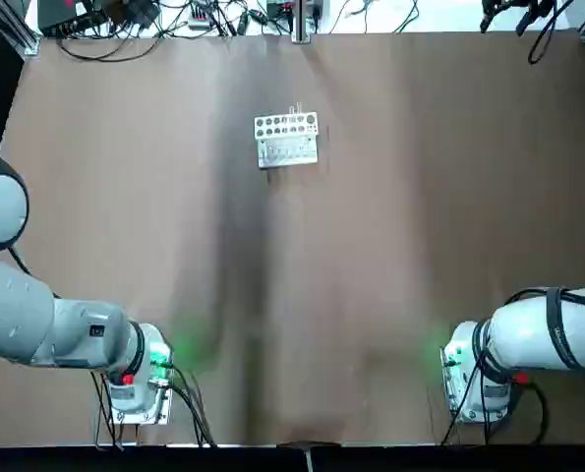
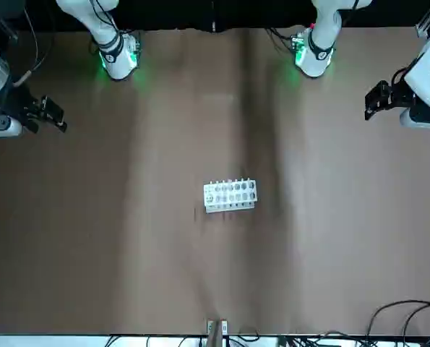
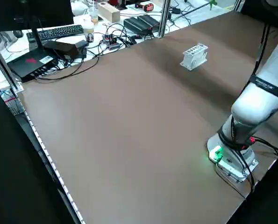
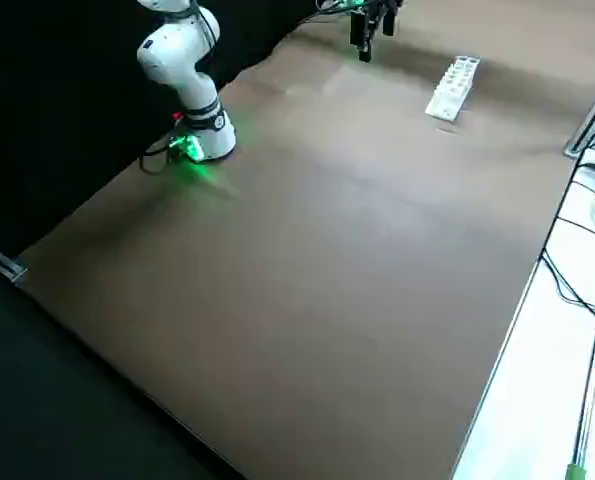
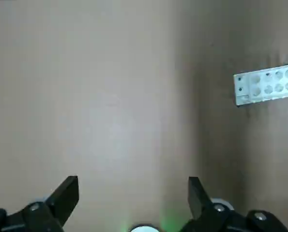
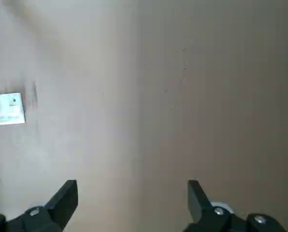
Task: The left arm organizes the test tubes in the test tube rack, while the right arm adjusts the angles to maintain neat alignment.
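The white test tube rack (image 1: 287, 140) stands in the far middle of the brown table, its top plate showing a row of round holes (image 2: 230, 195). Faint thin test tubes (image 1: 294, 110) seem to stick out at its far edge; I cannot tell how many. My left gripper (image 5: 132, 193) hangs open and empty high over the table's left edge (image 2: 381, 97), with the rack (image 5: 267, 87) far off. Over the right edge, my right gripper (image 6: 132, 193) is also open and empty (image 2: 45, 112), and the rack (image 6: 7, 108) lies well away from it.
Both arm bases, the left (image 1: 140, 379) and the right (image 1: 469, 379), glow green at the near edge. Cables, a keyboard and boxes (image 3: 82, 37) crowd the bench beyond the far edge. A metal post (image 1: 300, 25) stands at the far edge's middle.
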`<act>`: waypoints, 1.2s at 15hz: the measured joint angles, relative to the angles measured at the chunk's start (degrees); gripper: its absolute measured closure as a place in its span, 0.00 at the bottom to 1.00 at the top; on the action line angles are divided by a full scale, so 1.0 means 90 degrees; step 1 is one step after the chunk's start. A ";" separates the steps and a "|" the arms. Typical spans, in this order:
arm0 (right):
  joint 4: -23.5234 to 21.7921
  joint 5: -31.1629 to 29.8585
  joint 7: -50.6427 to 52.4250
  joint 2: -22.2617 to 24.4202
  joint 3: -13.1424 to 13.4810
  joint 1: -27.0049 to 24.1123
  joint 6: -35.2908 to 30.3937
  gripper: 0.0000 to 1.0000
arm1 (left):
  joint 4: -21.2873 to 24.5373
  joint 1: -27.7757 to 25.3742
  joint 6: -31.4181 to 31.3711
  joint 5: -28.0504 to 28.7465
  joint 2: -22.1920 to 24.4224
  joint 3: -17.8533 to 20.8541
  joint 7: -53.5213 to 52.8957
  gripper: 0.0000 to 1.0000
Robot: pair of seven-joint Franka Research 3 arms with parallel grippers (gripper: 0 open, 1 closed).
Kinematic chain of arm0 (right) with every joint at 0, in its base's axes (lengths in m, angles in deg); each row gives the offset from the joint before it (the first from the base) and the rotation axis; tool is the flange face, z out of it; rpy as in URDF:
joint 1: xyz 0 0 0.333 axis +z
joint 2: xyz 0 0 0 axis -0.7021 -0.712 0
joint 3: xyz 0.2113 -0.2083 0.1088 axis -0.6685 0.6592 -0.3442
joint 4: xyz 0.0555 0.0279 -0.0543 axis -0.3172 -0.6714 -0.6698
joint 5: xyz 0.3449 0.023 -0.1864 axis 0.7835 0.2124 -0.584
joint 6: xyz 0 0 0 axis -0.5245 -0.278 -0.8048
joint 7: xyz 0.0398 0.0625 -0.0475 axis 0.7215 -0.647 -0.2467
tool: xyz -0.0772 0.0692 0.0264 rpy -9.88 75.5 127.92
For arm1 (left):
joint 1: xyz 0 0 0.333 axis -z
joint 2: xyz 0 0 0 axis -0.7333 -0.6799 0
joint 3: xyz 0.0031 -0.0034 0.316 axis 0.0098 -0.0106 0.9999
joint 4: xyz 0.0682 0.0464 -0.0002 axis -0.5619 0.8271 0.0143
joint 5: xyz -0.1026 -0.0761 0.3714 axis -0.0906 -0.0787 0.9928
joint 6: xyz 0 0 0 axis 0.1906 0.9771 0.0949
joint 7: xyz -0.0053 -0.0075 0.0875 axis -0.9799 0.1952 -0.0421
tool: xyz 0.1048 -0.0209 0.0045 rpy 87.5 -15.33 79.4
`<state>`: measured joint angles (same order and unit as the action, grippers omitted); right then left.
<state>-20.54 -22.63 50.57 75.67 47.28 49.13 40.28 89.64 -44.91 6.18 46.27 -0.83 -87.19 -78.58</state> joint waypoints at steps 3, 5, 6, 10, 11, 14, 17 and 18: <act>0.0000 0.0000 0.0000 0.0000 0.0000 0.0000 0.0000 0.00 | 0.0132 -0.0109 0.0021 0.0008 0.0009 0.0044 -0.0200 0.00; 0.0000 0.0000 0.0000 0.0000 0.0000 0.0000 0.0001 0.00 | 0.0195 -0.0162 0.0020 0.0008 0.0004 0.0068 -0.0238 0.00; 0.0000 0.0000 0.0000 0.0000 0.0000 0.0000 0.0001 0.00 | 0.0219 -0.0162 0.0019 0.0005 -0.0006 0.0070 -0.0238 0.00; 0.0000 0.0000 0.0000 0.0000 0.0000 0.0000 0.0001 0.00 | 0.0287 -0.0129 -0.0080 -0.0236 -0.0093 0.0042 -0.0210 0.00; 0.0000 0.0000 0.0000 0.0000 0.0000 0.0000 0.0002 0.00 | 0.0409 -0.0008 -0.0197 -0.0544 -0.0228 -0.0039 0.0009 0.00; 0.0000 0.0000 0.0000 -0.0001 -0.0001 0.0003 0.0040 0.00 | 0.0831 0.0659 -0.1043 -0.0575 -0.0509 -0.0196 0.0968 0.00; -0.0001 0.0000 0.0000 -0.0003 -0.0002 0.0005 0.0055 0.00 | 0.1087 0.1501 -0.1474 -0.0519 -0.0695 -0.0246 0.1770 0.00; -0.0001 0.0000 0.0000 -0.0004 -0.0002 0.0006 0.0056 0.00 | 0.1094 0.1731 -0.1496 -0.0505 -0.0741 -0.0249 0.2105 0.00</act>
<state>-20.55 -22.63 50.57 75.64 47.26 49.18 40.78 99.49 -29.32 -7.28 41.73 -7.50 -89.44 -59.64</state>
